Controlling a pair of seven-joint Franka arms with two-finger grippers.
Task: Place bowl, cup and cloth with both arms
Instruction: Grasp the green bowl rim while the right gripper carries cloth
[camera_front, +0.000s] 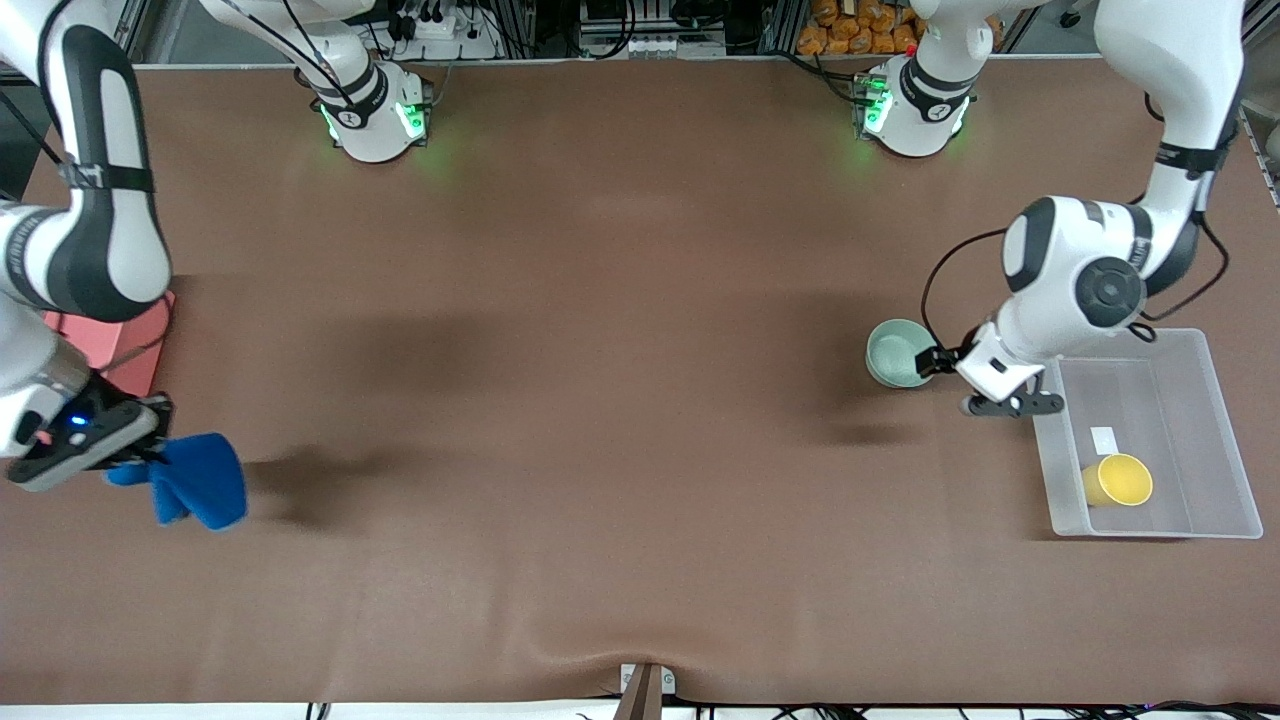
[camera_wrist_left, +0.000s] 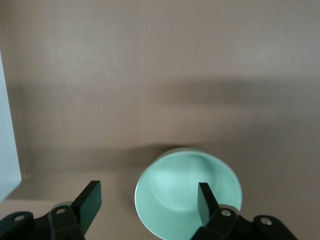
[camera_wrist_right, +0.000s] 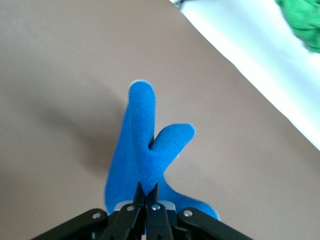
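The right claw is up in the air over the tabletop at the right arm's end, w/ its fingers clamped tight on the cloth. The cloth hangs from it in bunched blue folds, clear of the surface (its shadow falls on the brown cover beside it). In the right wrist view the claw pinches the cloth right at the tips, w/ two lobes of fabric sticking out past the fingers. A red box lies on the tabletop under the right arm, partly hidden by it.

At the left arm's end, the left claw is at the bowl, fingers apart. In the left wrist view the claw straddles one side of the bowl: one finger sits over the inside of the bowl, the other finger outside its wall. Can't tell if either touches it. The bowl sits upright on the tabletop, just beside the clear plastic bin, on the side toward the right arm's end.

The cup stands upright in the bin, at the end nearer the front camera, approx. mid-width. A small white label shows on the bin's floor, just farther from the camera than the cup.
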